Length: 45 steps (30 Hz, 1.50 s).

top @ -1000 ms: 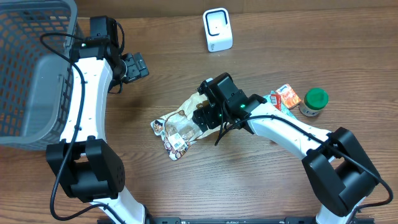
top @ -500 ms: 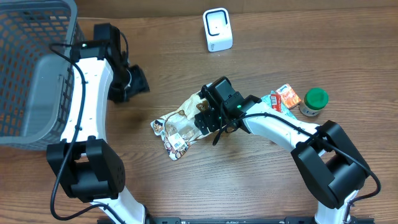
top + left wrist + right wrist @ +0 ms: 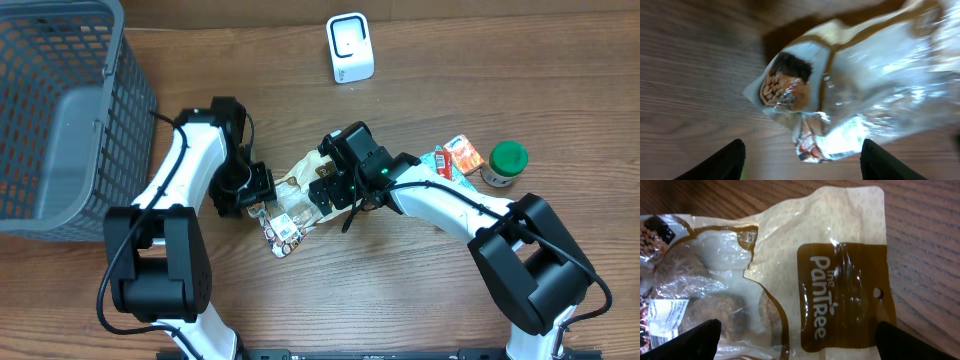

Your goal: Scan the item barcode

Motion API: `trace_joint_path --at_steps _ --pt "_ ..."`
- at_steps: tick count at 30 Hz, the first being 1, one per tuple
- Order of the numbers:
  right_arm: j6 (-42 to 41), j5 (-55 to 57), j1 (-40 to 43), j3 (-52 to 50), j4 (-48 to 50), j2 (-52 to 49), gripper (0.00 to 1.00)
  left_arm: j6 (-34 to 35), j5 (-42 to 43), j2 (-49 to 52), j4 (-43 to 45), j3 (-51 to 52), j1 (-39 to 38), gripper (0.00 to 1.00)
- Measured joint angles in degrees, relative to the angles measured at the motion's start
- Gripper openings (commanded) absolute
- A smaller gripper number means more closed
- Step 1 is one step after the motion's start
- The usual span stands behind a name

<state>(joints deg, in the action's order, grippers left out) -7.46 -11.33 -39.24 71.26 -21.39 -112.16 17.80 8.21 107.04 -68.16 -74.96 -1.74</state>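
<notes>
A clear and tan Pantree snack bag [image 3: 297, 195] is seen lying flat on the wooden table [image 3: 400, 300], near its middle, between the two arms. The left gripper [image 3: 802, 164] is held just over the bag's crumpled end, its jaws apart with nothing clamped. A white printed label [image 3: 840, 142] is visible just ahead of its fingertips. The right gripper [image 3: 807, 342] is poised over the opposite, branded end, jaws spread wide and empty. A white scanner [image 3: 350, 47] is stood at the far edge, well apart from the bag. A grey basket [image 3: 140, 100] is placed at the left.
</notes>
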Motion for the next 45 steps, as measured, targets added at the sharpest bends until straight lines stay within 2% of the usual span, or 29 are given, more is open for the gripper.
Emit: trace_joint_path --at_steps 5,8,11,13,16,20,24,27,33,42,43,45 --pt "0.0 0.0 0.9 0.0 0.7 0.0 1.00 0.0 0.9 0.0 6.9 6.9 0.0 0.62" --pt "0.0 0.0 1.4 0.0 0.8 0.0 1.00 -0.4 2.8 0.0 11.1 9.7 0.0 0.52" --pt "0.0 -0.1 1.3 0.0 0.9 0.0 1.00 -0.6 4.2 -0.1 12.9 10.3 -0.1 0.47" --pt "0.0 -0.5 1.3 0.0 1.0 -0.4 1.00 -0.6 4.8 -0.2 13.4 10.5 -0.1 0.47" --pt "0.0 -1.3 1.4 0.0 1.2 -1.9 1.00 -0.5 4.9 -0.2 14.0 10.6 -0.1 0.55" --pt "0.2 -2.4 1.4 0.3 1.5 -2.9 1.00 -0.2 5.1 -0.2 14.4 10.8 0.0 0.57" --pt "0.2 -3.2 1.4 0.3 1.7 -3.0 1.00 0.1 5.0 -0.2 13.5 10.7 0.0 0.66" --pt "0.2 -3.5 1.4 0.3 2.9 -3.1 1.00 0.2 4.9 -0.2 13.2 10.3 0.0 0.67" --pt "0.2 -3.8 1.4 0.3 7.4 -3.8 1.00 0.3 4.9 -0.2 15.2 8.9 0.0 0.63" --pt "0.3 -3.2 1.3 0.5 5.7 -4.5 1.00 0.3 4.0 -0.2 16.1 8.9 0.0 0.56" --pt "0.4 -3.3 1.3 0.8 5.5 -4.7 0.99 0.2 3.9 -0.2 16.3 8.9 0.0 0.56" --pt "0.5 -3.4 1.3 1.2 5.1 -4.8 0.90 0.2 3.8 -0.2 16.5 8.9 0.0 0.53"
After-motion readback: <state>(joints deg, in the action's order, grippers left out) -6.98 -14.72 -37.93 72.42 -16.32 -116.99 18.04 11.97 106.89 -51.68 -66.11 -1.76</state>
